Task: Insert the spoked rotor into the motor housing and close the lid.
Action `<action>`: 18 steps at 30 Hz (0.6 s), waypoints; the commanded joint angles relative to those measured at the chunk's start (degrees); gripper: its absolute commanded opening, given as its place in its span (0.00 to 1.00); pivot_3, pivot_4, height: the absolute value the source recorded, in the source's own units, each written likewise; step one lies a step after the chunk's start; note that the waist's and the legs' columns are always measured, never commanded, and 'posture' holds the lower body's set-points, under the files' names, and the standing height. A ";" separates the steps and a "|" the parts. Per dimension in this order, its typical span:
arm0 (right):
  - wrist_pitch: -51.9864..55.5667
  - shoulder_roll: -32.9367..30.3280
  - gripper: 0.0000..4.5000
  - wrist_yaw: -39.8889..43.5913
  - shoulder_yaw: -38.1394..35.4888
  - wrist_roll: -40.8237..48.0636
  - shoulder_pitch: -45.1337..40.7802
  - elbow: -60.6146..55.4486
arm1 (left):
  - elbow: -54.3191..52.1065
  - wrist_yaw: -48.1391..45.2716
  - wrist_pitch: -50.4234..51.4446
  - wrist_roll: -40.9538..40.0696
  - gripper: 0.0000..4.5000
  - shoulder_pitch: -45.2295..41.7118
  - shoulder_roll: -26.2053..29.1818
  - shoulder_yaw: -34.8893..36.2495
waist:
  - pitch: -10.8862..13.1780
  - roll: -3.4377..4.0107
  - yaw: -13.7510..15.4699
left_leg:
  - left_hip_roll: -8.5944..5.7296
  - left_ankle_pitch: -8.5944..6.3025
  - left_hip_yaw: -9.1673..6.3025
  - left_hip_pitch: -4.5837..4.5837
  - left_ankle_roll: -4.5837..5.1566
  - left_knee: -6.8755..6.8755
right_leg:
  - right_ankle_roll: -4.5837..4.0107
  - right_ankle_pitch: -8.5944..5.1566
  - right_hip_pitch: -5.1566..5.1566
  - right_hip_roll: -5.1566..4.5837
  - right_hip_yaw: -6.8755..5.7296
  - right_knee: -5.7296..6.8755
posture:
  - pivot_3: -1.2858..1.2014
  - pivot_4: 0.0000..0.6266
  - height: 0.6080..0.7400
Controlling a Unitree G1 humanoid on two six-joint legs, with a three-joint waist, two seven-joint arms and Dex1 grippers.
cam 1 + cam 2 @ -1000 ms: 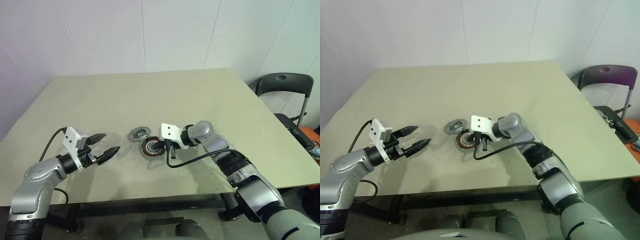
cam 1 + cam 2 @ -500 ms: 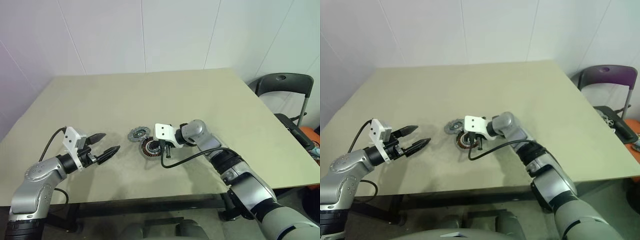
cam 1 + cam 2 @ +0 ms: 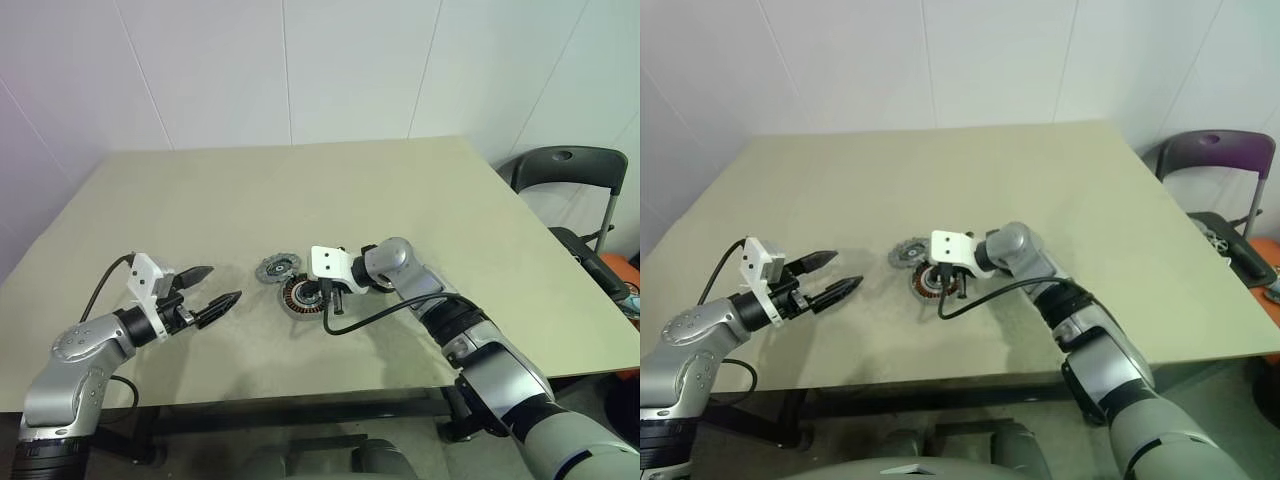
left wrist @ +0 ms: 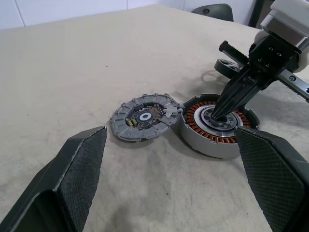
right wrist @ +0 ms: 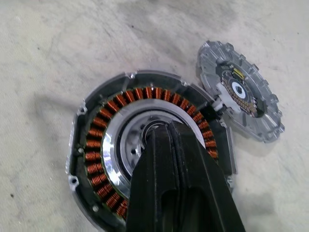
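The motor housing [image 3: 301, 297], a round part with copper windings around a silver centre, lies near the middle of the table [image 3: 400, 200]. Touching it on its far left is the lid [image 3: 277, 267], a grey scalloped disc lying flat. My right gripper [image 3: 322, 294] is shut, and its tips press down into the housing's silver centre [image 5: 126, 150]. My left gripper [image 3: 222, 284] hovers open to the left of both parts, a hand's width from the lid [image 4: 143, 116], with nothing between its fingers. The spoked rotor is partly hidden behind my right gripper.
A black cable [image 3: 352, 318] hangs from my right wrist and loops back to the forearm. A dark chair [image 3: 565, 165] stands past the table's right edge. A white wall rises behind the table's far edge.
My right wrist and forearm have shifted slightly to the left, while the shut fingertips stay on the housing's centre. The left gripper, the housing and the lid have not moved.
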 commanded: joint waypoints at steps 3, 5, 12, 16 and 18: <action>-2.26 -0.51 0.01 -0.04 -0.02 -1.29 -2.07 0.93 | -0.87 0.40 -1.33 -0.35 1.00 -1.14 -0.04 0.50 | 0.00 0.00 -0.01 | 0.00 0.00 0.00 0.01 0.00 0.00 | 0.00 0.00 0.00 0.00 0.00 0.00 | 0.52 0.00 1.00; -2.61 -0.56 0.01 0.07 -0.19 -1.45 -2.28 1.22 | -0.86 0.40 -1.36 -0.33 1.00 -1.16 -0.05 0.47 | 0.00 0.00 -0.01 | 0.00 0.00 0.00 0.00 0.00 0.01 | 0.00 0.00 0.00 0.00 0.00 0.00 | 0.52 0.00 1.00; -2.52 -0.66 0.01 0.87 -0.59 -1.08 -2.47 0.46 | -0.70 0.41 -1.51 -0.21 1.00 -1.34 -0.09 0.29 | 0.00 0.00 -0.01 | 0.00 0.00 0.00 -0.01 0.00 -0.01 | 0.00 0.00 -0.02 0.00 0.00 0.00 | 0.52 0.00 1.00; -0.69 0.11 0.01 1.84 -2.60 1.75 -2.46 -1.55 | -0.66 0.47 -1.51 -0.17 1.00 -1.41 -0.12 0.25 | 0.00 0.00 -0.01 | 0.00 0.00 0.00 -0.01 0.00 -0.01 | 0.00 0.00 -0.02 0.00 0.00 0.00 | 0.52 0.00 1.00; 0.93 0.49 0.01 2.32 -3.83 3.44 -2.52 -2.66 | -0.53 0.46 -1.61 -0.07 1.00 -1.42 -0.15 0.20 | 0.00 0.00 -0.03 | 0.00 0.00 0.00 -0.02 0.00 -0.01 | 0.00 0.00 -0.03 0.00 0.00 0.00 | 0.52 0.00 1.00</action>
